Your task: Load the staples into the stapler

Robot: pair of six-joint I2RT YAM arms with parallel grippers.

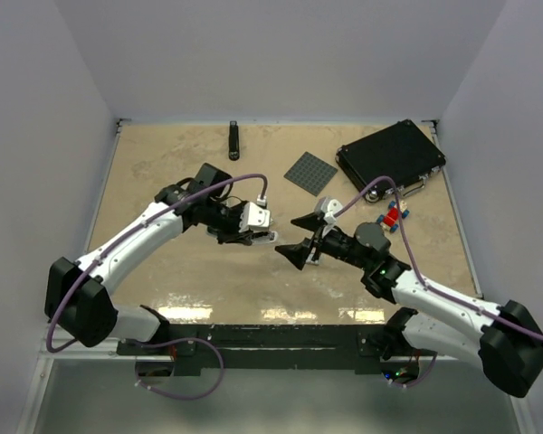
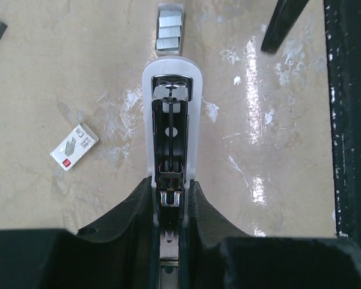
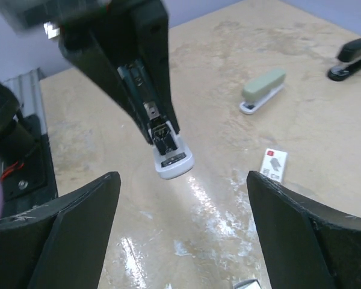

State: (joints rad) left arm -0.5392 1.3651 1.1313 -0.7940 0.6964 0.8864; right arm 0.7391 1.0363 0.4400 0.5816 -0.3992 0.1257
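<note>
1. The left jaws are gripping the rear of the stapler (image 2: 169,120) tightly. They are holding its pale base and open metal channel off the counter (image 2: 277,150), with the nose pointing to the upper middle of the left wrist view.
2. The right jaws are standing wide open and gripping nothing, hovering just beside the stapler's nose at the centre of the top view.
3. A grey-green thing (image 3: 263,90), another whole stapler, is lying on the counter at the upper right of the right wrist view, well apart from the held one.
4. As I judge it, the step in hand is fetching a strip of staples for the channel. The right jaws should be pinching one strip by its long sides and carrying it level, legs down. They should be lining it up with the channel before lowering it in, while the left jaws are holding the stapler steady.
5. The tray (image 2: 169,27) is sitting on the counter just beyond the nose, at the top of the left wrist view. It is carrying silvery staples (image 2: 169,42) in short strips.
6. The white box (image 2: 74,146) is lying flat at the left of that view, and I cannot tell whether anything is inside.
7. The black case (image 1: 391,155) at the upper right of the top view is sitting shut, hiding its contents.
</note>
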